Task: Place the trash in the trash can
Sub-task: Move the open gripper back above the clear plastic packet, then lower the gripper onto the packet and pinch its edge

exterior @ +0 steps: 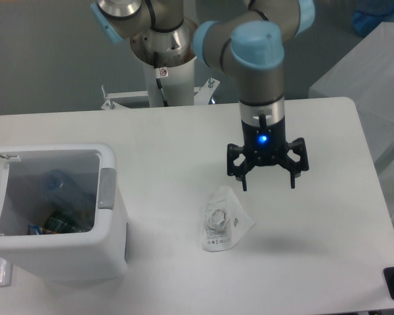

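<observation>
The gripper (268, 183) hangs above the table (315, 262) with its fingers spread and nothing between them. It sits up and to the right of the packet (223, 222), apart from it. The packet lies flat on the table, well apart from the bin (59, 252). The bin stands open at the left edge. The bottle (64, 189) already lies inside it, with other items that are too dark to identify.

Risks from this position:
- The packet is thin and flat. Fingers descending off-centre would likely close on air or push it aside.
- The film looks slick and limp. A pinch on one corner may slip during the carry.
- Releasing short of the opening would drop the packet on the rim or the table.
</observation>
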You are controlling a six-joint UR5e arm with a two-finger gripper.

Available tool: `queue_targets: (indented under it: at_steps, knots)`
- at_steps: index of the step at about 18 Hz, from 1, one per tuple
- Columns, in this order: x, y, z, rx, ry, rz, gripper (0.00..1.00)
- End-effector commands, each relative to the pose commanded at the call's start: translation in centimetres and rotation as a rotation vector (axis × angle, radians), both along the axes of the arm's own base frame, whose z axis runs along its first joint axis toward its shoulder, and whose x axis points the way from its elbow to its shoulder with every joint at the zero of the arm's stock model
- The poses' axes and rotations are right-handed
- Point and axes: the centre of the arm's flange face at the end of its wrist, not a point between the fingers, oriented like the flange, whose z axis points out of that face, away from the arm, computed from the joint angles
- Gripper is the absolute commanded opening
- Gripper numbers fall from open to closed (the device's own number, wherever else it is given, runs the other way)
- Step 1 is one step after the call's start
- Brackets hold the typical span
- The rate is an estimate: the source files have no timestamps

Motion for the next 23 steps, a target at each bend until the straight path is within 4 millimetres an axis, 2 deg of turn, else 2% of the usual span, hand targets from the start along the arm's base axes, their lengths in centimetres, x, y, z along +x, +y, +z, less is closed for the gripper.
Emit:
queue_targets:
  at_steps: [2,4,8,11,13,20,23]
  knots:
    - [0.5,0.4,-4.0,-0.034,-0.060,0.000,1.00]
    - [1.0,1.0,-6.4,-0.056,-0.095,-0.009,1.00]
    - [2.0,2.1,-8.1,-0.075,-0.120,-0.032,1.00]
    - [2.8,2.9,-8.4,-0.076,-0.125,-0.048,1.00]
    - [3.5,3.1,-9.4,-0.086,-0.140,-0.057,1.00]
    - [4.3,3.6,-10.9,-0.103,-0.163,-0.060,1.00]
    - [4.1,4.0,-11.3,-0.105,-0.165,-0.047,0.99]
